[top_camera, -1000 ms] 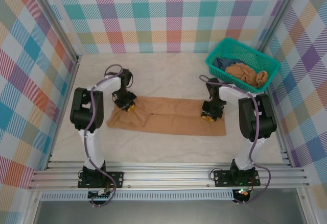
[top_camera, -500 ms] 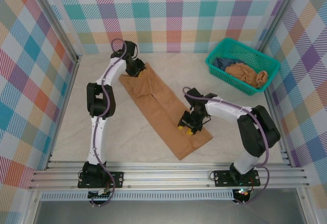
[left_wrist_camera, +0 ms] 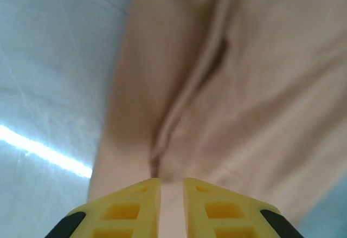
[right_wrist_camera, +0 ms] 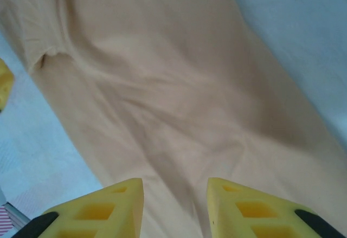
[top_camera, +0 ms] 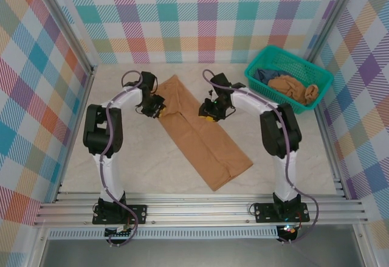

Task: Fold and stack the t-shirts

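Lying diagonally on the desk [top_camera: 140, 169] from 11 to 5 o'clock, the folded t-shirt [top_camera: 200, 136] forms a long strip. At its far end the left gripper [top_camera: 155, 107] sits at 9 o'clock and the right gripper [top_camera: 209, 112] at 3, probably placed to turn it straight. The right gripper is released above the cloth. The left gripper is nearly closed, and I cannot tell whether it pinches.

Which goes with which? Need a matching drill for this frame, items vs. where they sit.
Items:
1. folded tan t-shirt
2. teal mesh basket
3. left gripper
4. right gripper

Places:
A. far right corner
B. at the right edge of the shirt's far end
C. lying diagonally across the middle
D. at the left edge of the shirt's far end

Pairs: 1-C, 2-A, 3-D, 4-B
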